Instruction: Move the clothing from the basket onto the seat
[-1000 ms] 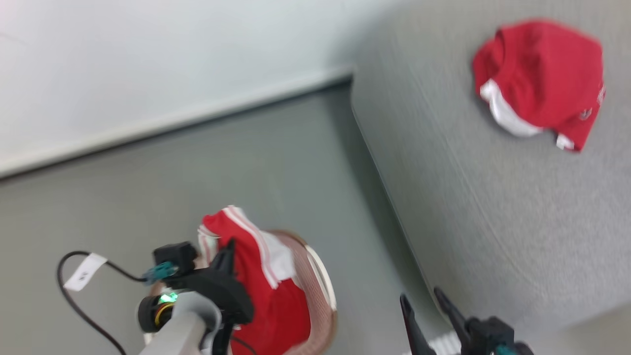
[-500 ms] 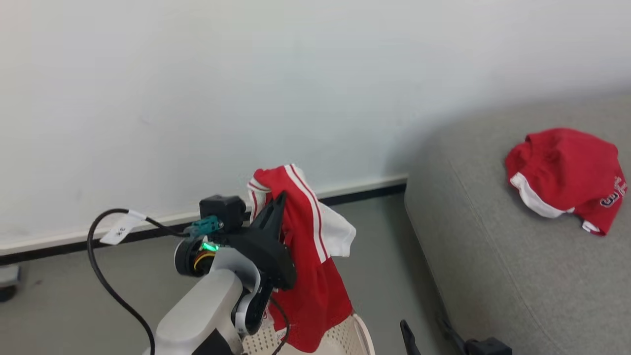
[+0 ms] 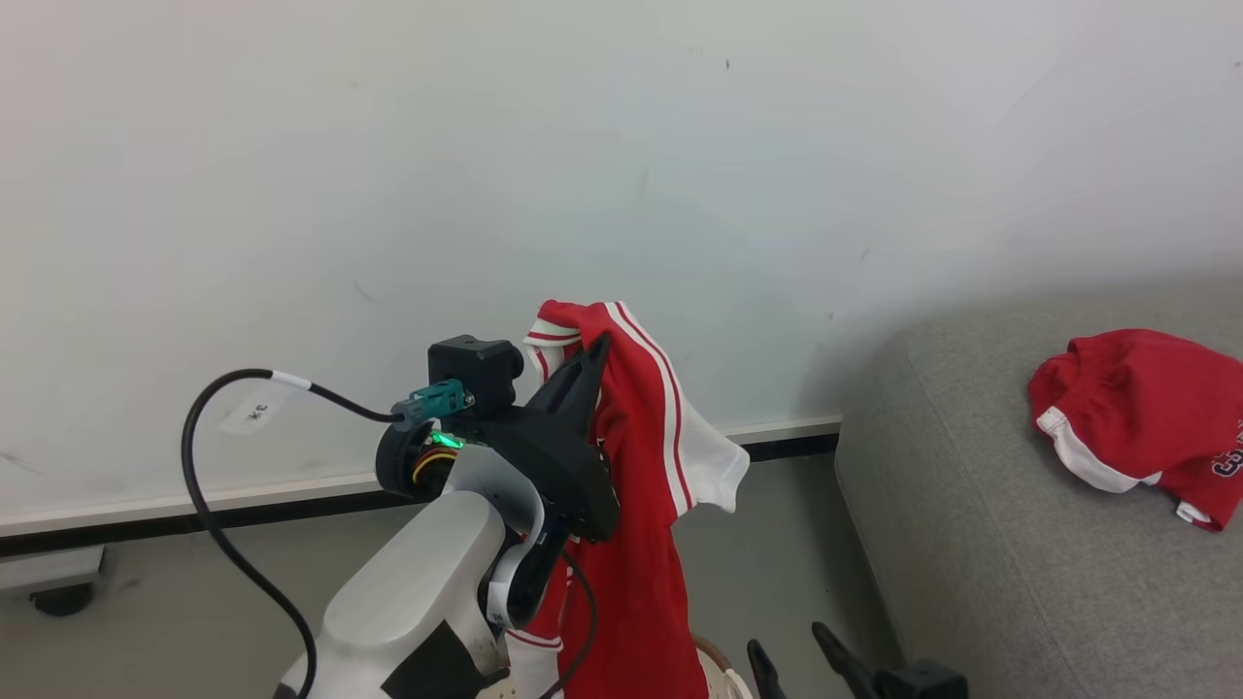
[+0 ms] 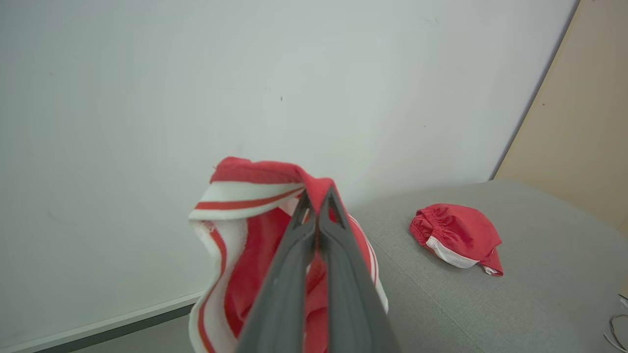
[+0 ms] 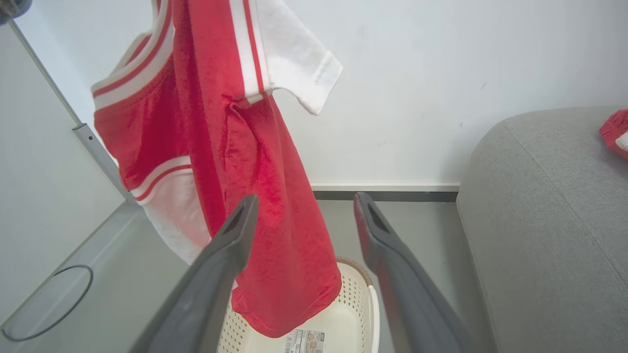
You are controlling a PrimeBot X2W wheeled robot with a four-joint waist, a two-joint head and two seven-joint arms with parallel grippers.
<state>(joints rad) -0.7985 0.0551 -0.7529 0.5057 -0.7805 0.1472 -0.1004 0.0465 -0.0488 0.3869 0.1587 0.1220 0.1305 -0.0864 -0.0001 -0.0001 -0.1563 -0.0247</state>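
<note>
The left gripper (image 4: 318, 200) has its jaws pinched on a red-and-white striped jersey (image 4: 248, 193); right of the jaws, red shorts (image 4: 454, 234) lie on the grey seat (image 4: 539, 299).

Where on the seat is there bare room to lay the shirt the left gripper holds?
Bare: the broad grey strip of seat between its rounded left edge and the shorts, and the near part in front of the shorts. Taken: the far right, where the shorts lie. The left gripper grips the shirt.
</note>
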